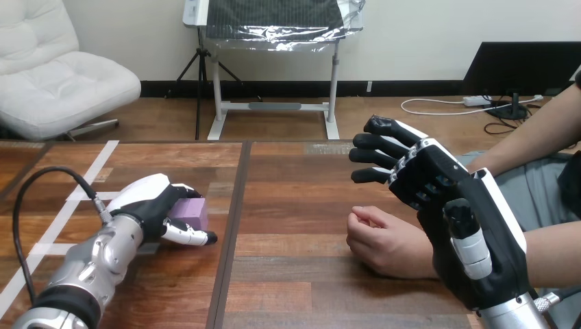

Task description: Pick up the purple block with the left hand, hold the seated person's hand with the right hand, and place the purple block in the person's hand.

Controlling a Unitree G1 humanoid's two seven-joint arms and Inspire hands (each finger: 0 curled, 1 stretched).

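The purple block (194, 212) rests on the wooden table (294, 178) at the left. My left hand (152, 200) lies over it, fingers curled round its far side and thumb along its near side. The person's hand (382, 242) sits on the table right of centre as a loose fist. My right hand (458, 226) is raised just to the right of that fist, fingers straight and spread and pointing up-left. It covers the person's wrist in the view; I cannot tell whether they touch.
White tape lines (82, 188) cross the table's left part. A dark seam (233, 226) runs between the two table boards. The person's other forearm (534, 140) reaches in from the upper right, above the table's edge.
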